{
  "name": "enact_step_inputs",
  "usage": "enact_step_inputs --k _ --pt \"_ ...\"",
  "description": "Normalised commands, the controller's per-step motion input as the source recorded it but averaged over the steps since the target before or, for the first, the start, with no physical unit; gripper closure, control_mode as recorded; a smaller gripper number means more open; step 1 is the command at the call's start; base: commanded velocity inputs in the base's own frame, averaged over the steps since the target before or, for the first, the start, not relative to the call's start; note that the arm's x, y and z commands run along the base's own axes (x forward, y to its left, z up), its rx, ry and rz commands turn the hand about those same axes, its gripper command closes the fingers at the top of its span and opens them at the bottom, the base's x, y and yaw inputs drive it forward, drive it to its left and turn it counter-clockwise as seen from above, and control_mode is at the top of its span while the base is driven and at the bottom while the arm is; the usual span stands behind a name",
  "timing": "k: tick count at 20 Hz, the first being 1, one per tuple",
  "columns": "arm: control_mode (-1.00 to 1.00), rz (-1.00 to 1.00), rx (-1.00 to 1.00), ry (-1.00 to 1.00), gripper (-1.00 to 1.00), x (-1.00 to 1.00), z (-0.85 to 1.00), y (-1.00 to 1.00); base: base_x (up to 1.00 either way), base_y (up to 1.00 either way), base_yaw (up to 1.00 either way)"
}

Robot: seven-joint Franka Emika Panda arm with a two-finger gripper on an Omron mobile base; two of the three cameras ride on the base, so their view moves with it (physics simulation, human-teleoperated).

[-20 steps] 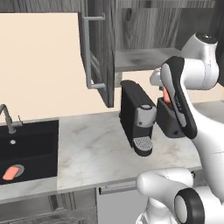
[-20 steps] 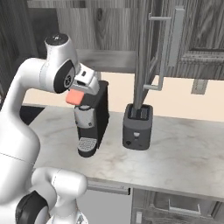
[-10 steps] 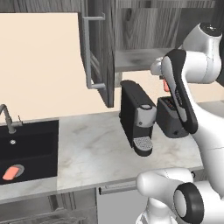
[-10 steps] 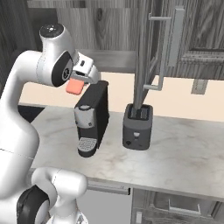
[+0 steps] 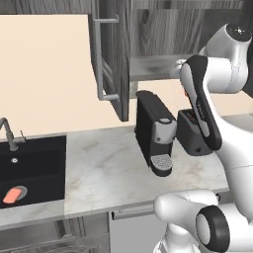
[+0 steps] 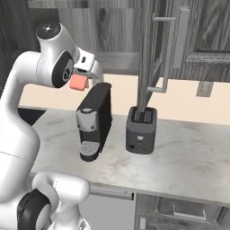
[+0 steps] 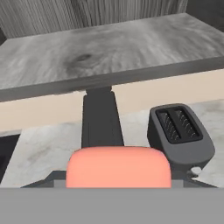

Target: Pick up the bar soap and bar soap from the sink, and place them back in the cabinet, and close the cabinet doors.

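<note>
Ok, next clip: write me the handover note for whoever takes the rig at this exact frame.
Gripper: shut on one bar soap, raised just below the cabinet shelf, above the coffee machine.
Second bar soap lies in the sink.
Cabinet doors stand open.
Done: first soap lifted out.
Left: set it on the shelf, fetch the other, close the doors.
</note>
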Motion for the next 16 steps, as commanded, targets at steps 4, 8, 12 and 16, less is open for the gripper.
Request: enact_step_inputs --k 4,8,12,16 --pt "-1.0 0.0 -0.03 -0.08 1.0 0.14 0.1 0.0 0.0 0.0 0.0" --pt "-1.0 0.0 -0.03 -0.06 1.0 0.23 0.08 0.0 0.0 0.0 0.0" --pt "-1.0 0.0 0.0 -0.05 1.0 0.21 0.12 0.0 0.0 0.0 0.0" --pt "-1.0 0.0 -0.01 -0.04 1.0 0.26 0.11 0.0 0.0 0.0 0.0"
